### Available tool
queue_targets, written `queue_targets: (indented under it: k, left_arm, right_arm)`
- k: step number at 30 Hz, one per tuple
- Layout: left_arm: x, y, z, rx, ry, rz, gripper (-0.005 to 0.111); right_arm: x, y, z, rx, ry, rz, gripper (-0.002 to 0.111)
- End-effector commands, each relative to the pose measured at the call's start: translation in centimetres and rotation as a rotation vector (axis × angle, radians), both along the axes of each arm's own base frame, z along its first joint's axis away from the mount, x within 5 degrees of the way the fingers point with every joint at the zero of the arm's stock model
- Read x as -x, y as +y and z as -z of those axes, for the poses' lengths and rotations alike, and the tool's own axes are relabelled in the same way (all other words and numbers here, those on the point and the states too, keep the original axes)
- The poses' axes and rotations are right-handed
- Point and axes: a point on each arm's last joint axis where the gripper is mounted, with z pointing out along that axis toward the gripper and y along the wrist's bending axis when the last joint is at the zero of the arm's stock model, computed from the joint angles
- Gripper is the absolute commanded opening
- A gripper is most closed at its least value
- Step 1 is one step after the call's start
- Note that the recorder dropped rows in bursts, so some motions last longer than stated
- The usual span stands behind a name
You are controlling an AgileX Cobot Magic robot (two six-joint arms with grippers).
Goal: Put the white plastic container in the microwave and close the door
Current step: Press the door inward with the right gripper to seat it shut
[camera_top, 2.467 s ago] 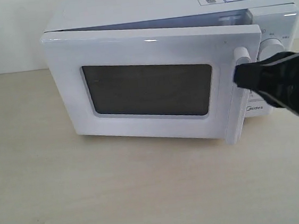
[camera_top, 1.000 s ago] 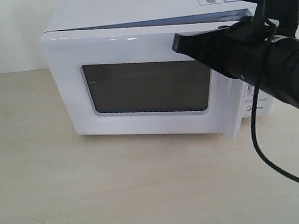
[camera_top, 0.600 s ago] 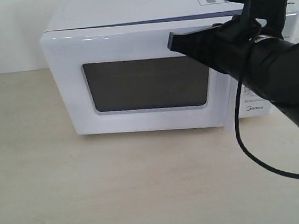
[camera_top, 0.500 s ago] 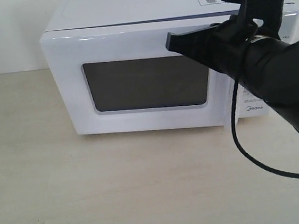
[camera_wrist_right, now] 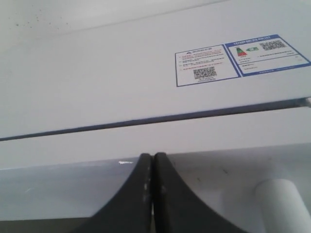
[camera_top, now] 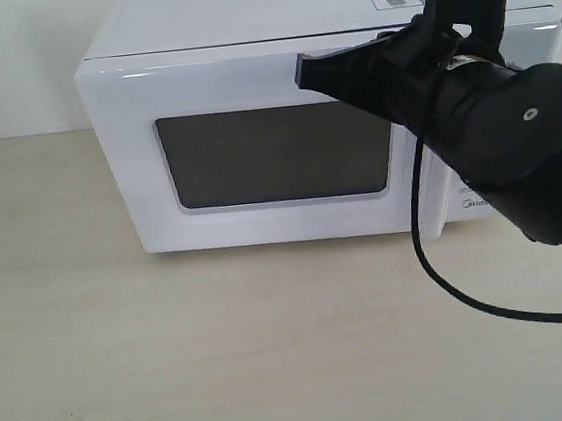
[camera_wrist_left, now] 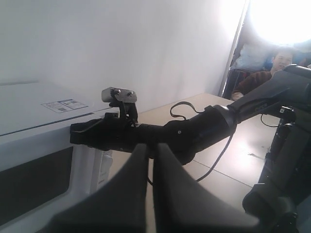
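The white microwave (camera_top: 240,14) stands at the back of the table. Its door (camera_top: 131,166), with the dark window (camera_top: 275,156), lies flush against the body with only a thin seam along the top. My right gripper (camera_top: 305,71) is shut and empty, its tip against the door's upper front. In the right wrist view the shut gripper (camera_wrist_right: 153,159) meets the door's top edge (camera_wrist_right: 218,141), with the white bar handle (camera_wrist_right: 284,206) beside it. My left gripper (camera_wrist_left: 150,150) is shut and empty, held away from the microwave (camera_wrist_left: 29,111). The white plastic container is out of view.
The right arm (camera_top: 515,136) covers the microwave's knob panel, and a black cable (camera_top: 439,274) loops down from it over the pale wooden table (camera_top: 226,357). Stickers (camera_wrist_right: 243,58) lie on the microwave's top. A person (camera_wrist_left: 277,63) sits in the background of the left wrist view.
The door has swung from ajar to flush with the microwave body. My right gripper rose from the handle to the door's upper front and slid left along it, staying shut.
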Motion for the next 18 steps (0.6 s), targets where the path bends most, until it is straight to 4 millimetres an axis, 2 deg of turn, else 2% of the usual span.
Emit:
queue_targets:
  k: [1, 14, 16, 18]
  left_arm:
    - [0.1, -0.1, 0.2, -0.005, 0.01, 0.012, 0.004]
    - [0.1, -0.1, 0.2, -0.005, 0.01, 0.012, 0.004]
    - [0.1, -0.1, 0.2, -0.005, 0.01, 0.012, 0.004]
    - [0.0, 0.0, 0.2, -0.009, 0.007, 0.01, 0.004]
  right_arm:
    - [-0.6, -0.3, 0.4, 0.02, 0.002, 0.026, 0.0]
    - [-0.7, -0.6, 0.2, 0.025, -0.027, 0.056, 0.0]
    - [-0.2, -0.5, -0.5, 0.076, -0.037, 0.026, 0.0]
    - [1.2, -0.1, -1.9, 0.077, -0.057, 0.01, 0.0]
